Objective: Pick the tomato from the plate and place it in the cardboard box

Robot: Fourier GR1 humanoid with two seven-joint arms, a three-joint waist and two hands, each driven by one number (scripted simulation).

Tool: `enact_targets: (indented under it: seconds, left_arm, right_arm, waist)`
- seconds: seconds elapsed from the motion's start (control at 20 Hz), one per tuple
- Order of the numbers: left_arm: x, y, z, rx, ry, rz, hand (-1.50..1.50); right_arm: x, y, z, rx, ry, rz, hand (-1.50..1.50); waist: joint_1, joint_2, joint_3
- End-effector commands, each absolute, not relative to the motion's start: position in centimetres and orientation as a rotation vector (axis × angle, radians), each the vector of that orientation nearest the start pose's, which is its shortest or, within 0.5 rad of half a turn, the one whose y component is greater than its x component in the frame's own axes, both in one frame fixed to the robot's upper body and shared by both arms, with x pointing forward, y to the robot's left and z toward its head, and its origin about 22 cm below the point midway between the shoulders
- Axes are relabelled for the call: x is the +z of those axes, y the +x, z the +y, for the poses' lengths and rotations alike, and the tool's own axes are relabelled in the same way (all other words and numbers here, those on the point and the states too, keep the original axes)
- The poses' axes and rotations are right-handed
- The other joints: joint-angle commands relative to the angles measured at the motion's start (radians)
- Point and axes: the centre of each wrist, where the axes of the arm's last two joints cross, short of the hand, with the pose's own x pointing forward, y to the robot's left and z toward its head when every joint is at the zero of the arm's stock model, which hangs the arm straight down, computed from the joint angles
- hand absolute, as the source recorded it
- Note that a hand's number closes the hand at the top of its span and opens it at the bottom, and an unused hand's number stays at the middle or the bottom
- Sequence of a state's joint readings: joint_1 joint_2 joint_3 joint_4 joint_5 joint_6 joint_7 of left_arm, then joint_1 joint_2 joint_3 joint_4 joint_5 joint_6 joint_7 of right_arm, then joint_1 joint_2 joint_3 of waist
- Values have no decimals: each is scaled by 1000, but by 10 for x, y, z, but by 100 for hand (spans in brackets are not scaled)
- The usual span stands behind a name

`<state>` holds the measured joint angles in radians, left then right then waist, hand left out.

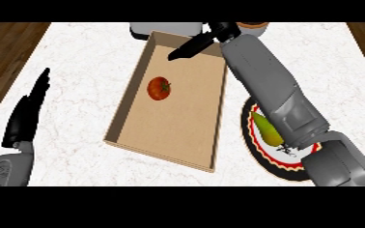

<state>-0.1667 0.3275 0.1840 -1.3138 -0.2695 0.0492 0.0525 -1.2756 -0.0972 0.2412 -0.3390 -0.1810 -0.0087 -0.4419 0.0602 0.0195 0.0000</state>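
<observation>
A red tomato (159, 88) lies on the floor of the long cardboard box (133, 101), in its far half. My right hand (202, 41) hovers over the box's far right corner with straight fingers pointing left; nothing is in it. Its grey forearm crosses the box's right wall and covers part of the plate (258, 150), a round one with a dark rim and red trim at the right front. My left hand (28, 108) rests open at the left edge, fingers up.
A yellow-green pear-like fruit (267, 128) lies on the plate beside my right forearm. A grey object (165, 29) and an orange-rimmed one (253, 25) stand behind the box at the counter's far edge. Wooden floor shows past the counter's left and right corners.
</observation>
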Motion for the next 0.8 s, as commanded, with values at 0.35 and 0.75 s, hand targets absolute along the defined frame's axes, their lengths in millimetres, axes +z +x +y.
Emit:
enact_targets:
  seconds: [0.35,0.75]
  left_arm:
    - [24,284,347,-239,623,-1405,0]
    - [18,278,330,-260,603,-1419,0]
  right_arm:
    - [144,474,-238,553,66,-1904,-150]
    - [150,463,-309,668,40,-1864,-150]
  waist:
    - [-4,10,1]
    - [21,15,3]
